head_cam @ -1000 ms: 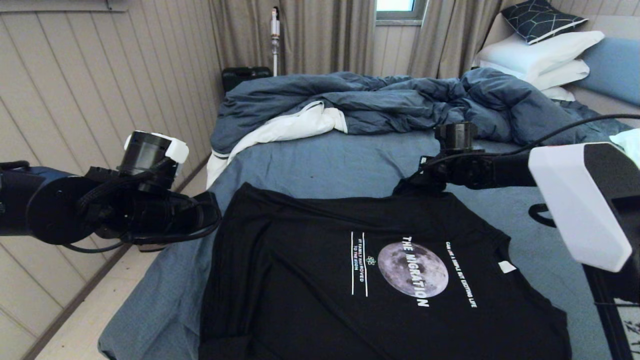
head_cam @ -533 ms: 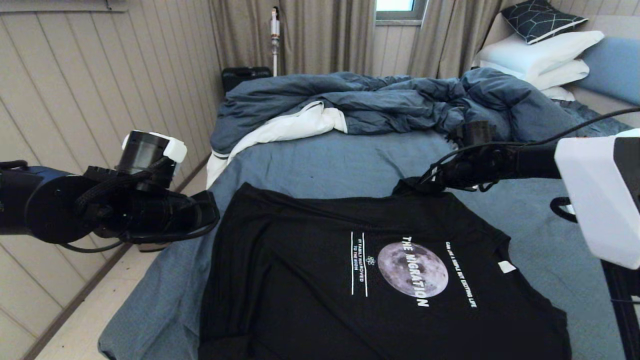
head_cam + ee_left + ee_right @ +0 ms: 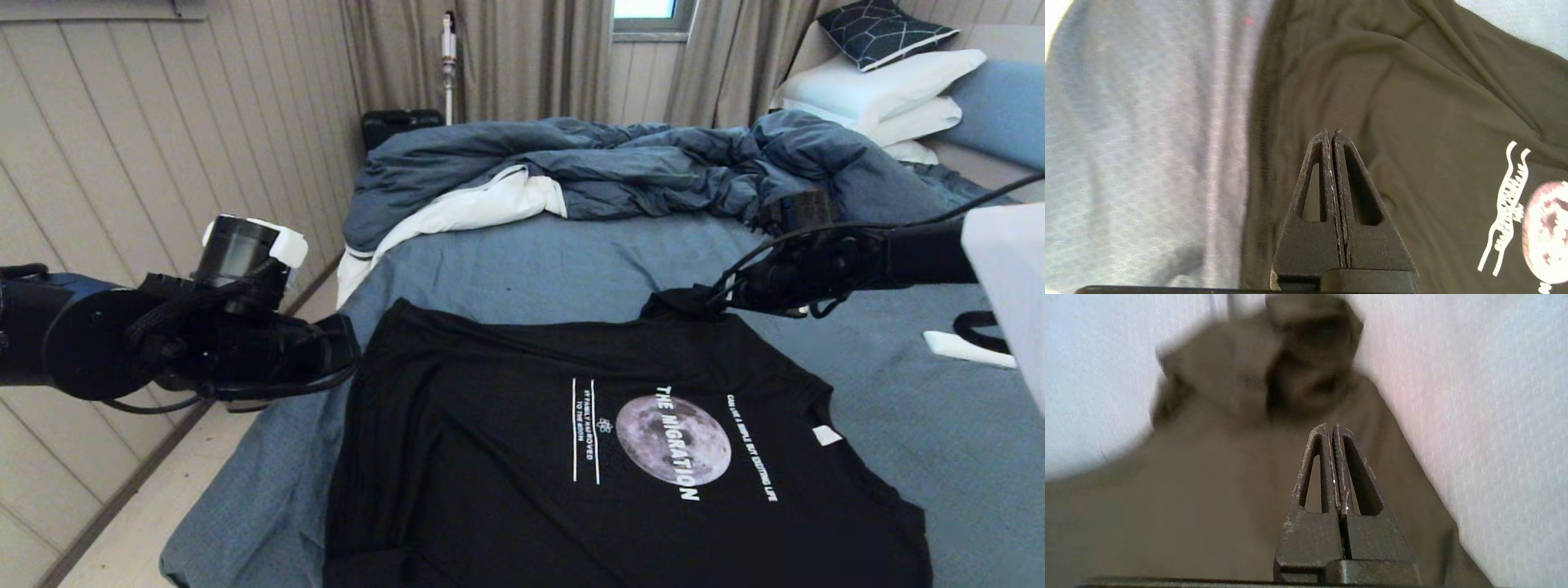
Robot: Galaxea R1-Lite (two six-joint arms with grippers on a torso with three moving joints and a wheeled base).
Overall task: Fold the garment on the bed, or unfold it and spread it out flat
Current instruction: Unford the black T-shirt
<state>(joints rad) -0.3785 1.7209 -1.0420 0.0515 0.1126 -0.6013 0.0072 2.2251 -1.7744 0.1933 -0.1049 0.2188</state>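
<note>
The garment [image 3: 506, 457], a black T-shirt with a grey moon print and white lettering, lies spread face up on the near part of the bed [image 3: 522, 261]. My left gripper [image 3: 347, 343] hovers at the shirt's left edge. It is shut and empty, and its fingertips [image 3: 1332, 132] sit over plain black cloth [image 3: 1412, 122]. My right gripper [image 3: 714, 300] is at the shirt's far sleeve [image 3: 673, 304], which is bunched into a small lump. It too is shut [image 3: 1331, 426] with nothing between the jaws, and the crumpled sleeve [image 3: 1290, 375] lies just beyond its tips.
A rumpled dark blue duvet [image 3: 620, 163] with white lining covers the far half of the bed. White pillows [image 3: 882, 90] and a blue headboard [image 3: 1004, 106] are at the far right. A panelled wall and a strip of floor [image 3: 147, 523] run along the left side. A small white object [image 3: 967, 349] lies on the sheet at right.
My right arm has drawn back to the right, away from the shirt's far sleeve, which stays bunched where it was. The left arm and the rest of the shirt have not moved.
</note>
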